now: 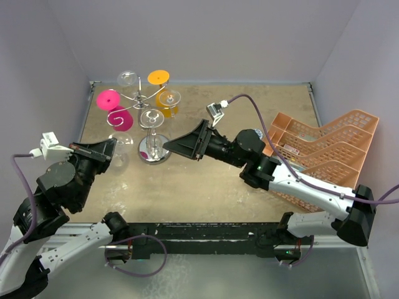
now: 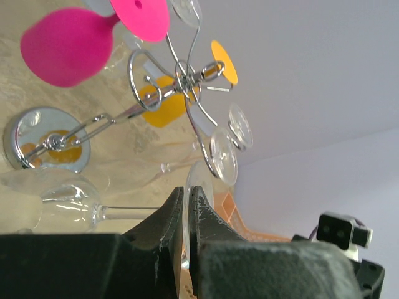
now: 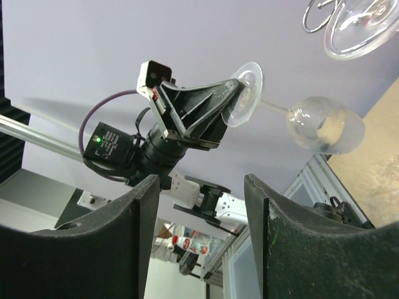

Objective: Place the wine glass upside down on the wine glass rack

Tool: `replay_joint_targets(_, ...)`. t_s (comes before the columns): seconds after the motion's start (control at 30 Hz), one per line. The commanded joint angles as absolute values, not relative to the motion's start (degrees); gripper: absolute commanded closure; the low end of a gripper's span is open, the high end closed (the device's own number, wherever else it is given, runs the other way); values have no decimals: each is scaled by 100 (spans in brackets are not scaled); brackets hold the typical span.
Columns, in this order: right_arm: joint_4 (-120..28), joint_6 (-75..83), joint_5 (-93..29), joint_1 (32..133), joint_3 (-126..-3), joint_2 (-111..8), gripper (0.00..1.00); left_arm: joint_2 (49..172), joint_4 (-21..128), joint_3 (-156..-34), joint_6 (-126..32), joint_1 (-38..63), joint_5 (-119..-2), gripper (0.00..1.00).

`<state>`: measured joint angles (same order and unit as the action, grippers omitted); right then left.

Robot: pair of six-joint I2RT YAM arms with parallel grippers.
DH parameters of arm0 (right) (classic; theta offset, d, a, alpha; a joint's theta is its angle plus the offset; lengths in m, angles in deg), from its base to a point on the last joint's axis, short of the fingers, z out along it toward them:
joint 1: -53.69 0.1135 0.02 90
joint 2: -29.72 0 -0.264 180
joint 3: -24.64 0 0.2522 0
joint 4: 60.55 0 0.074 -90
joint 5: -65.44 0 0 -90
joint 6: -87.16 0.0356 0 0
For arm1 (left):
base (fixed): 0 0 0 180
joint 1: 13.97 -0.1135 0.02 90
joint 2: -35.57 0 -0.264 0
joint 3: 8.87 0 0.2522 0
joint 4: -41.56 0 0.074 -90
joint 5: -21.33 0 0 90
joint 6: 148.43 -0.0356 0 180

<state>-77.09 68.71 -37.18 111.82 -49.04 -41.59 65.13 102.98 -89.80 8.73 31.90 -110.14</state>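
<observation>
The left fingers (image 2: 202, 217) squeeze the foot of the clear wine glass (image 3: 321, 124), held upside down above the table (image 1: 218, 193), bowl pointing down, the shiny chrome wire rack (image 2: 31, 128) close by (right fingers (image 3: 134, 237) gape, empty).

Table (image 1: 206, 193) carries wine glass rack (image 1: 158, 156) and crate (image 1: 324, 149).

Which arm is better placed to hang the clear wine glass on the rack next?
Left. The left gripper holds the wine glass by its foot beside the rack; the right gripper is open, empty.
</observation>
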Motion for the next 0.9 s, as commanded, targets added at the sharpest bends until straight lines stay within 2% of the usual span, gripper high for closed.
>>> replay_joint_targets(0.0, -7761, 6717, -3328, 11202, -4809, -3850, 41, 6620, 9597, -9112, 1044, 3182, -11806, 100)
replay_joint_targets(0.3, -7589, 6690, -3104, 11205, -4725, -3694, 42, 7522, 8982, -9251, 1308, 3181, -12244, 100)
replay_joint_targets(0.87, -7511, 6682, -2974, 11206, -4626, -3494, 41, 8010, 7771, -8716, 1586, 3182, -13115, 100)
